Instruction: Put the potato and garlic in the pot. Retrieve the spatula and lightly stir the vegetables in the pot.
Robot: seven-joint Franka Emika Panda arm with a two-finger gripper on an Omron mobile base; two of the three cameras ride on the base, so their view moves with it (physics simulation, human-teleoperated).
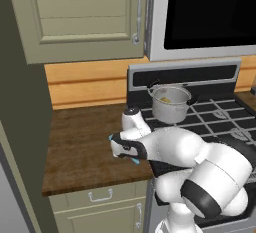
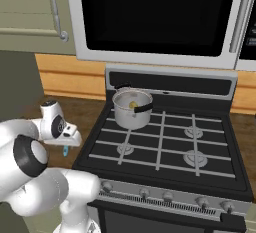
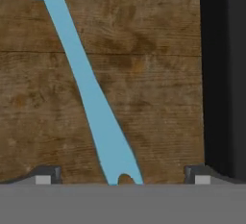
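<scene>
Hand view, left to right: spatula [image 3: 86, 88] runs from upper left to bottom centre across wooden counter [image 3: 153, 74]; stove edge [image 3: 223, 74] dark at right. Gripper [image 3: 122, 177] fingers spread wide at bottom corners, spatula handle between, not clamped. Left base view: pot [image 1: 171, 104] centre-right on stove, yellowish potato [image 1: 166, 99] inside.

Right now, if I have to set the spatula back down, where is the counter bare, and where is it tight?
Bare wood lies on the counter left of the gripper, out to the wall, and behind it toward the backsplash. It is tight by the stove edge, where the spatula lies between the open fingers. The pot fills the stove's rear left burner.
</scene>
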